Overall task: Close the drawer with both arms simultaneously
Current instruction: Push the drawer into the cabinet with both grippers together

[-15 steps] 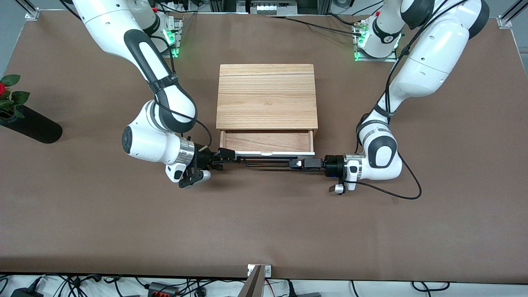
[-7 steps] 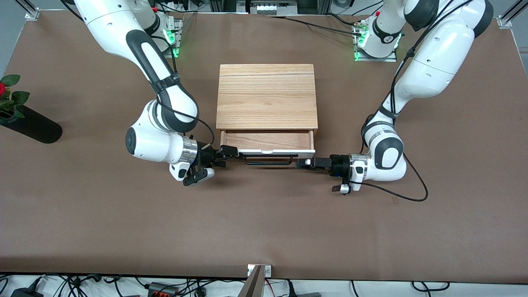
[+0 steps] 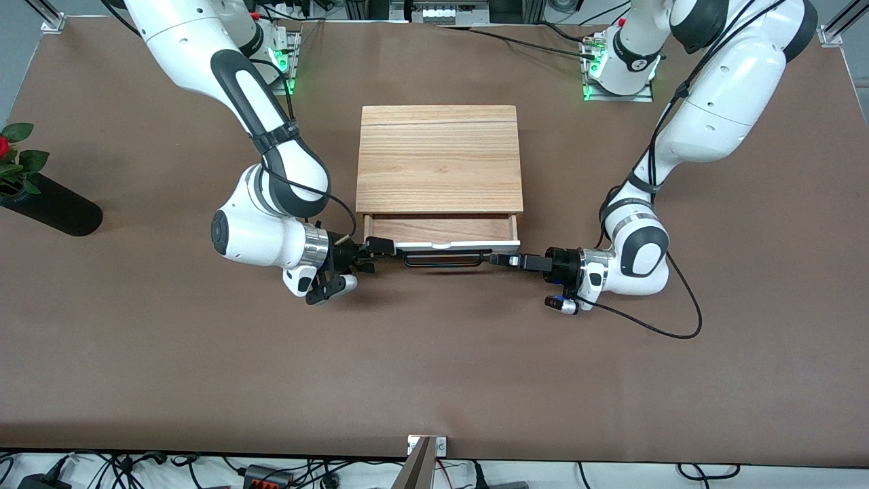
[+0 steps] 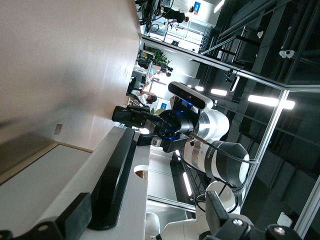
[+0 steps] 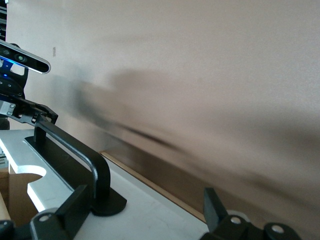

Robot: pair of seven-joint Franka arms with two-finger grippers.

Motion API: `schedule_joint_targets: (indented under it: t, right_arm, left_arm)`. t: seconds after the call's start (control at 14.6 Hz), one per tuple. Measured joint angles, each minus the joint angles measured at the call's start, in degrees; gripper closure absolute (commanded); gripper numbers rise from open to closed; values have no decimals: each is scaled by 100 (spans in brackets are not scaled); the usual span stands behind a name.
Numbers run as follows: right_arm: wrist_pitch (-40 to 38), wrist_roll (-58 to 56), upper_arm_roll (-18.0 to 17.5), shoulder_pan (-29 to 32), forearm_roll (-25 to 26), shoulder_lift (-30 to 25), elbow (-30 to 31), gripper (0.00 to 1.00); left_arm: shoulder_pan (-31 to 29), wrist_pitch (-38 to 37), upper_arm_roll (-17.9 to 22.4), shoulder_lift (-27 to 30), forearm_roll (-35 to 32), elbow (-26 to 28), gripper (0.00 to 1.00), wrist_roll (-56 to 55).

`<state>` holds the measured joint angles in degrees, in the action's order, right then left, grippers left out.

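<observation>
Black vase (image 3: 51, 204) — well apart from drawer (image 3: 441, 233)

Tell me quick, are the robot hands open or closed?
Left gripper: open, at the drawer front's end.
Right gripper: open, at its other end.

My arms are glossy white plastic shells with matt dark grey bands and brushed silver metal wrists; my left gripper (image 3: 499, 259) and right gripper (image 3: 380, 247) look like matt black plastic. The drawer (image 3: 441, 234) has a pale grained wood floor, a smooth, faintly shiny white front panel (image 5: 145, 212), and a black handle (image 3: 448, 258) with a satin sheen. The box (image 3: 440, 157) above it shows light, streaked wood grain. The table (image 3: 434, 367) wears a matt brown cover
</observation>
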<state>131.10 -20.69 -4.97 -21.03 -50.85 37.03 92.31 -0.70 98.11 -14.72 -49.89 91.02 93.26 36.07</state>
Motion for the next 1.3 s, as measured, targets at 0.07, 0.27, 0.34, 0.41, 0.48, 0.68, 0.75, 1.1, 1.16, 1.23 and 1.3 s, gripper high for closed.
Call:
schedule_joint_targets:
  t: [0.07,0.27,0.34,0.41,0.48,0.68,0.75,1.1,1.16,1.23,1.3]
  right_arm:
    - [-5,-6,0,-2,0,0,1,0]
    - [-18,-12,0,-13,-4,-1,16,0]
    - [-36,-12,-2,-18,-17,0,19,0]
    - [-83,-12,-4,-26,-26,-1,22,0]
    - [-169,-12,-3,-27,-27,-1,23,0]
    - [-610,-13,3,-21,-27,0,40,0]
    - [-713,-14,3,-19,-27,0,48,0]
    - [-880,-14,3,-16,-27,0,68,0]
    - [-888,-14,3,-17,-27,0,73,0]
    - [-916,-14,2,-21,-27,2,94,0]
    - [-978,-14,2,-24,-27,4,115,0]
  left_arm:
    - [-1,-3,0,-1,11,10,0,-23]
    - [-1,-7,0,-4,25,49,0,-49]
    - [2,-12,-2,-4,25,89,0,-56]
    - [10,-17,-3,-6,25,156,0,-56]
    - [22,-25,-4,-6,25,229,0,-56]
    - [53,-135,-65,-4,24,429,0,-56]
    - [56,-156,-93,-4,24,476,0,-57]
    - [39,-159,-173,-2,24,571,0,-173]
    - [36,-162,-180,-1,24,585,0,-237]
    - [36,-175,-188,2,24,611,0,-318]
    - [36,-188,-200,4,24,637,0,-359]
